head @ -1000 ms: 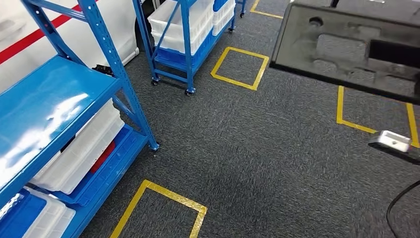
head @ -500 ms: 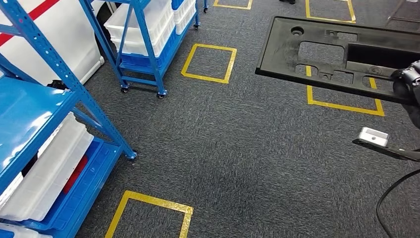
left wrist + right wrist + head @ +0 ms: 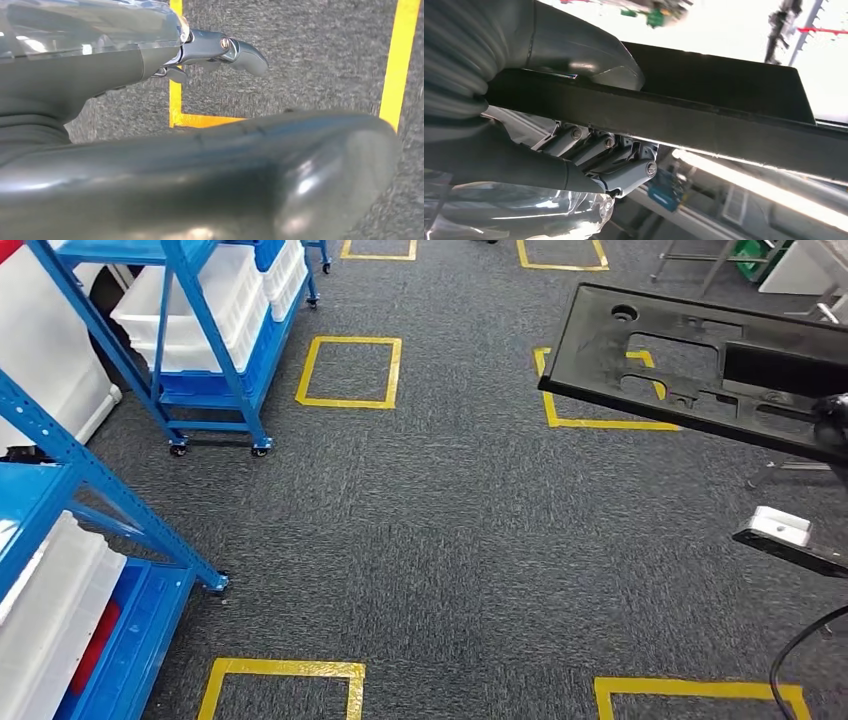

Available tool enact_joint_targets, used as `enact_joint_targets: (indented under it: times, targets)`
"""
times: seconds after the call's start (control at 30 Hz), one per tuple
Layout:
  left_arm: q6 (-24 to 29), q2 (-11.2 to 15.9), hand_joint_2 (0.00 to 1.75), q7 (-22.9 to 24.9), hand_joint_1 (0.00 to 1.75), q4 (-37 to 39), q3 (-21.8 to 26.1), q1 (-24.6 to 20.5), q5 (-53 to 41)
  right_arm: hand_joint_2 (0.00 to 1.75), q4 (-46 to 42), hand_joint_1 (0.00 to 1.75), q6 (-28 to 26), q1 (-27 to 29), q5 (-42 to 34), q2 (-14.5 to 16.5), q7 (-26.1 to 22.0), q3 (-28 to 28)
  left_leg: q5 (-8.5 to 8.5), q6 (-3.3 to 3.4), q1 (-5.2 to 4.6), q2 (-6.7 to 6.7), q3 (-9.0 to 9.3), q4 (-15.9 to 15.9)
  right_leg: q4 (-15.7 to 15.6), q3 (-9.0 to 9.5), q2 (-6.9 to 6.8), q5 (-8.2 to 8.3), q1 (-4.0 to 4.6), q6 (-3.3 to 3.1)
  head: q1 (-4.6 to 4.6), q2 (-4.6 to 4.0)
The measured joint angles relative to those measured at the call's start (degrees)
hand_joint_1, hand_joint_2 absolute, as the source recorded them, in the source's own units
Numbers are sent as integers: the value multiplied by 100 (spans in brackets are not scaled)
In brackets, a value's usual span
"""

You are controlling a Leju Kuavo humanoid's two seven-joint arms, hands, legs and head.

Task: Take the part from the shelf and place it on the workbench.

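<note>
part [image 3: 640,350]: black flat panel with cut-outs, held level above the grey carpet [image 3: 450,540], well apart from the blue shelf [image 3: 90,490] | right hand [image 3: 574,125]: clamped on the part's edge | left hand [image 3: 200,165]: holds nothing, fingers apart

Setting: industrial workshop or warehouse floor. Evidence: dark grey carpet floor [image 3: 440,540] marked with yellow tape squares [image 3: 350,371] as parking bays, at 12, 6 and 1 o'clock; blue steel shelving rack [image 3: 60,470] at 9 o'clock; wheeled blue rack [image 3: 215,350] at 11 o'clock, loaded with white plastic storage bins [image 3: 200,310].
</note>
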Motion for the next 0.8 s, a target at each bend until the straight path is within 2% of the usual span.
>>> enact_joint_targets:
  times: [0.03,0.07,0.1,0.17,0.2,0.23,0.3,0.33,0.4,0.47,0.5,0.53,0.57,0.6,0.63,0.7,0.73,0.77,0.8]
  targets:
    - [0,0,0,1,0,0,3,3,-1,175,17,175,4,4,0,11,-2,1,-5,-8,-1,84,-5,4,127,-38,-21,-14,-21,27,0,0]
    - [0,-1,0,2,0,0,5,3,-2,175,32,175,5,5,0,20,-3,2,-14,-21,0,163,-7,11,41,38,-45,69,-43,52,0,0]
    - [0,-1,0,2,0,0,6,1,-3,175,41,175,5,3,0,25,-3,2,-31,-43,3,236,-5,25,-268,234,-96,230,-63,75,0,0]
    - [0,5,0,3,0,-1,8,-7,-7,175,54,175,4,0,-3,31,-4,-1,-89,-116,-10,357,3,85,-1020,671,-327,465,-65,81,-1,0]
    - [0,9,0,5,0,-1,10,-10,-11,175,61,175,2,10,-13,35,-5,-8,-121,-157,-22,402,8,116,-1241,797,-401,508,-50,48,-1,0]
    - [0,14,0,7,0,-1,12,-14,-17,175,68,175,-1,37,-33,40,-7,-27,-148,-194,-37,448,16,139,-1319,833,-434,494,-28,4,-1,0]
    - [0,15,0,10,0,0,13,-26,-25,175,78,175,-8,116,-83,46,-22,-101,-184,-251,-42,541,37,152,-1296,811,-309,493,-6,-91,-1,0]
    - [-1,15,0,8,0,0,14,-32,-23,175,79,175,-10,150,-101,46,-31,-147,-224,-281,-26,524,35,182,-1302,803,-251,498,-8,-127,-3,0]
    - [-3,14,0,-4,0,0,19,-35,-3,175,83,175,-14,167,-110,48,-40,-206,-461,-319,8,292,-102,509,-1315,791,-139,519,-15,-207,-5,0]
    - [-11,13,0,-21,0,0,28,-24,22,175,97,175,-21,160,-97,56,-40,-190,-847,-316,25,5,-453,1278,-1317,779,-21,529,8,-258,-6,0]
    - [-20,13,0,-27,0,0,39,-17,36,175,108,175,-26,160,-81,68,-38,-162,-978,-305,26,-52,-637,1655,-1316,774,52,533,25,-272,-5,0]
    - [-31,13,0,-30,0,0,53,-12,47,175,119,175,-30,161,-64,84,-32,-133,-1011,-287,23,-78,-761,1883,-1316,772,130,535,44,-281,-5,0]
    - [-43,13,0,-32,0,0,68,-9,57,175,129,175,-35,161,-47,102,-24,-107,-928,-260,18,-92,-787,1890,-1315,773,211,538,60,-285,-5,0]
    - [-51,14,0,-33,0,0,85,-9,62,175,136,175,-41,162,-30,118,-15,-83,-738,-223,11,-123,-703,1657,-1314,778,293,541,72,-288,-5,0]
    - [-57,16,0,-34,0,0,98,-9,61,175,139,175,-46,161,-11,133,-5,-62,-493,-178,-2,-214,-542,1266,-1314,783,371,544,78,-286,-5,0]
    - [-64,29,0,-33,0,0,115,-8,44,175,149,175,-52,149,36,167,15,-17,-167,-107,-12,-487,-237,532,-1308,775,514,560,80,-262,-5,0]
    - [-67,35,0,-31,0,0,118,-11,33,175,157,175,-52,139,66,184,28,11,-115,-93,-15,-578,-160,342,-1309,755,583,577,67,-234,-5,0]
    - [-69,39,0,-29,0,0,119,-17,22,175,168,175,-52,130,97,198,42,44,-123,-91,-17,-593,-135,275,-1316,730,654,600,49,-197,-5,0]
    - [-72,39,0,-27,0,0,120,-26,14,175,180,175,-53,122,125,206,52,79,-105,-87,-20,-532,-122,229,-1336,708,728,629,34,-152,-5,0]
